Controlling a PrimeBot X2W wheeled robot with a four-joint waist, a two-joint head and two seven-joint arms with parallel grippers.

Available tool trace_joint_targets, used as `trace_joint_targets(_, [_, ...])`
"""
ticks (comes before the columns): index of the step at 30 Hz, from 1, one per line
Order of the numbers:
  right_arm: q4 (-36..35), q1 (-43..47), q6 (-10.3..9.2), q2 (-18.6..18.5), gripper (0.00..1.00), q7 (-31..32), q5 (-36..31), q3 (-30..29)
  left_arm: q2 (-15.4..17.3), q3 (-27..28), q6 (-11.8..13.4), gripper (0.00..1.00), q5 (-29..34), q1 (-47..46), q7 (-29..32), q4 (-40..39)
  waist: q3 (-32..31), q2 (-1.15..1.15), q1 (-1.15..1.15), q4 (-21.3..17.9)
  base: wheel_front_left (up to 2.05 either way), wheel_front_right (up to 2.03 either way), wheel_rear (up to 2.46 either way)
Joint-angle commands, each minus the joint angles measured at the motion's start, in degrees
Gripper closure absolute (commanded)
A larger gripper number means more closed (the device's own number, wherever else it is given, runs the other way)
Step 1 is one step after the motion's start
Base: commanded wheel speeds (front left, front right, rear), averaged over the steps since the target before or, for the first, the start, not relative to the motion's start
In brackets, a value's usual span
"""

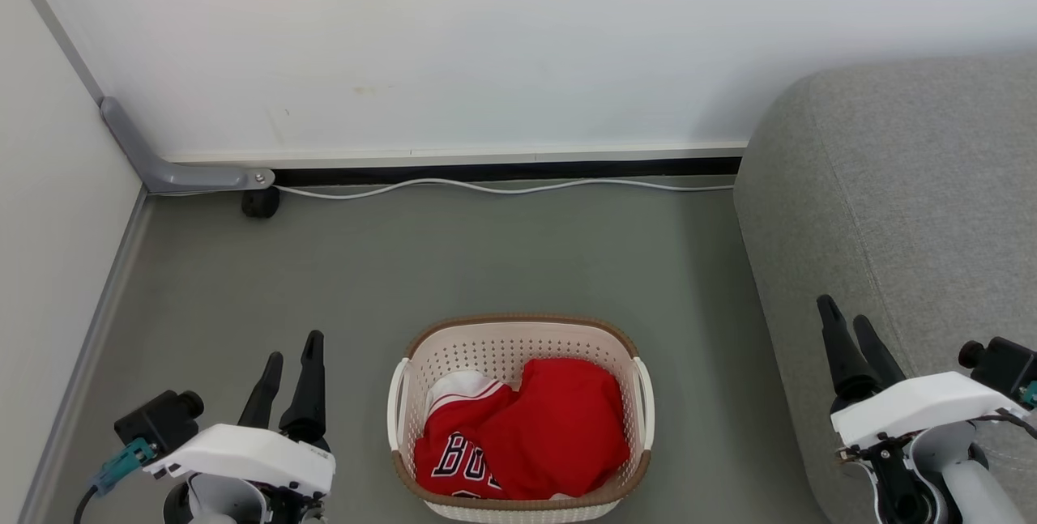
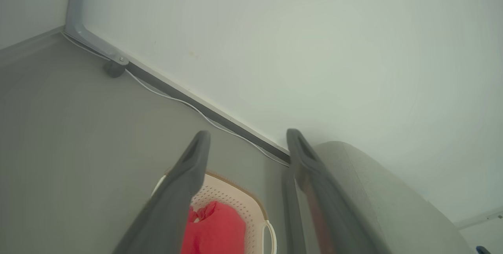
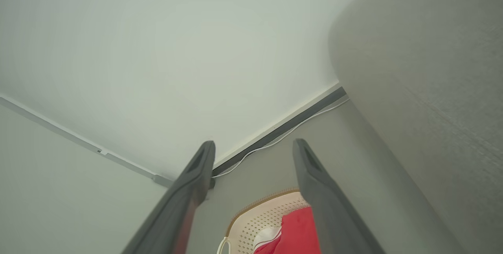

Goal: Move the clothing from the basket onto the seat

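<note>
A cream basket [image 1: 518, 339] with a brown rim stands on the grey floor at the bottom centre. In it lies the clothing: a plain red garment [image 1: 567, 419] over a red jersey [image 1: 458, 451] with white trim and dark lettering. The grey seat [image 1: 907, 208] rises at the right. My left gripper [image 1: 293, 347] hangs open to the left of the basket, holding nothing. Over the seat's front edge, right of the basket, my right gripper [image 1: 847, 312] is open and empty. The left wrist view shows the basket [image 2: 235, 195], red clothing [image 2: 214, 232] and seat [image 2: 373, 191]; the right wrist view shows the basket [image 3: 259, 216] and clothing [image 3: 296, 234].
A white wall runs along the back with a dark skirting strip and a white cable [image 1: 502, 186] on the floor. A grey bracket [image 1: 162, 164] and a small black wheel [image 1: 261, 202] sit in the left corner. Another wall closes the left side.
</note>
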Motion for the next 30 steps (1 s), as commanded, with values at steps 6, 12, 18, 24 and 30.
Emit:
trace_joint_targets(6, [-0.1, -4.1, 0.23, -1.8, 0.0, -1.8, -5.0, 2.0, 0.7, 0.3, 0.9, 0.0, 6.2, -4.3, -1.5, -0.3, 0.3, 0.0, 0.0, 0.0, 0.0, 0.0, 0.0])
trace_joint_targets(12, [0.8, -5.5, 0.24, -2.4, 0.0, -2.8, -8.7, 3.1, 0.8, -0.1, 1.3, 0.0, 10.4, -5.4, -2.5, 0.5, 0.6, 0.0, 0.0, -0.1, 0.0, 0.0, 0.0])
trace_joint_targets(18, [2.1, -6.8, 0.25, -3.0, 0.0, -3.8, -12.2, 4.4, 0.7, -0.3, 1.6, 0.0, 14.4, -6.2, -3.5, 1.1, 0.8, 0.0, 0.0, -0.1, 0.0, 0.0, 0.0])
trace_joint_targets(24, [2.6, -8.0, 0.26, -3.4, 0.0, -4.8, -15.4, 5.3, 0.7, -0.3, 2.2, 0.0, 18.8, -7.0, -4.5, 1.6, 1.0, 0.0, 0.0, -0.1, 0.0, 0.0, 0.0])
trace_joint_targets(30, [3.5, -9.0, 0.28, -3.7, 0.0, -5.8, -18.3, 5.9, 0.7, -0.3, 2.4, 0.0, 22.7, -7.7, -5.5, 2.1, 1.1, 0.0, 0.0, -0.2, 0.0, 0.0, 0.0])
